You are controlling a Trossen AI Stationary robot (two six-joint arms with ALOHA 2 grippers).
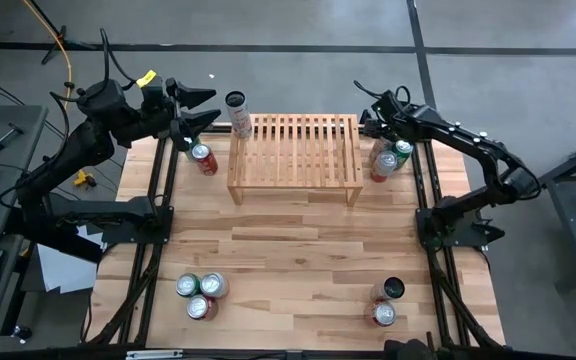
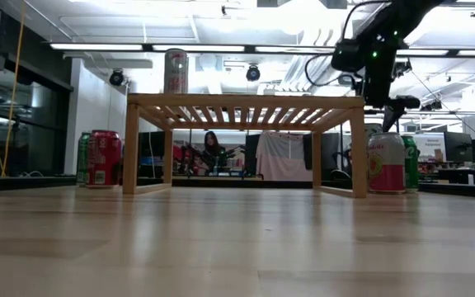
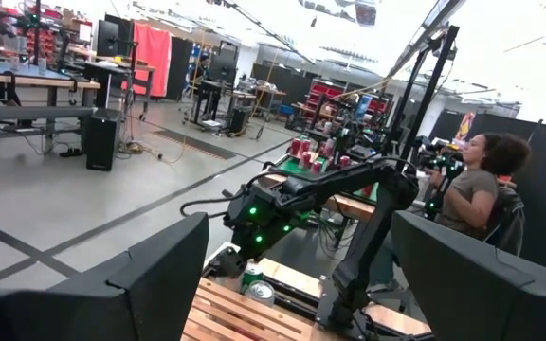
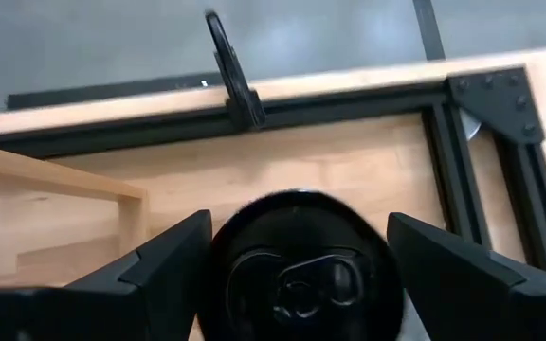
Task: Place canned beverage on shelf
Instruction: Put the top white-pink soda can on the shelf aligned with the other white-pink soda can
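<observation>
My right gripper (image 4: pixel 292 275) hangs spread wide, a finger on either side of an upright can (image 4: pixel 301 270) directly beneath it, axis vertical. This can stands just off the right end of the shelf (image 1: pixel 293 150), though I cannot tell which of the three cans there it is. My left gripper (image 1: pixel 196 108) waits open near the shelf's left end.

Wooden table (image 1: pixel 308 250), seated person (image 3: pixel 477 189) (background), monitors (image 3: pixel 112 38)
</observation>
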